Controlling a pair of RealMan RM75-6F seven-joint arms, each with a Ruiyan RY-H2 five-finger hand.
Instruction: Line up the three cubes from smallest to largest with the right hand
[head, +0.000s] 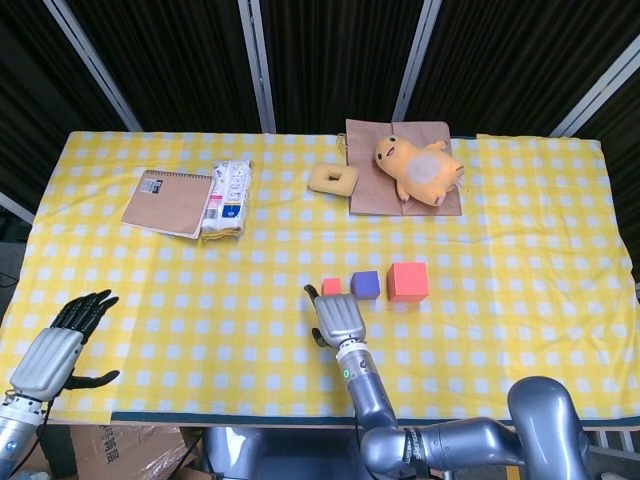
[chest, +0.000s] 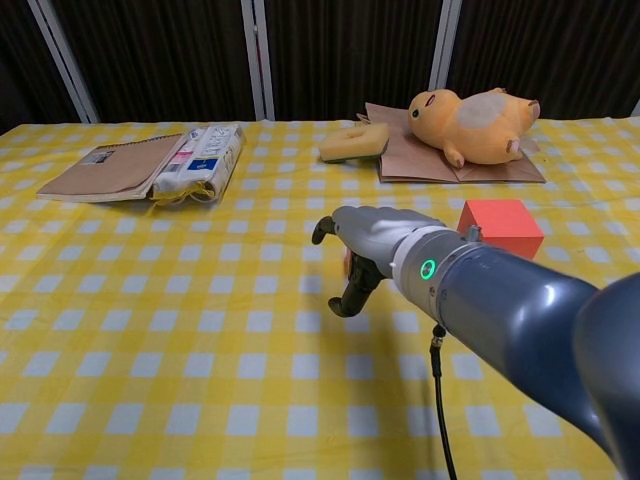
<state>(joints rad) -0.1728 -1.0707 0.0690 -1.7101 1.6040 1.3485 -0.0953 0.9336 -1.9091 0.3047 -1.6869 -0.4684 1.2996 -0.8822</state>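
Cubes (head: 365, 284) lie in a left-to-right row, smallest at left.

Robot test lab, suggested by black curtains (head: 330, 60) hung on metal frame poles (head: 257, 62), yellow checked tablecloth (head: 200, 290), staged toy props

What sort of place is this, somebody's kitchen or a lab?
Probably a lab test table, not a kitchen: a checked yellow tablecloth before black curtains, scattered with practice props such as foam cubes and a plush toy.
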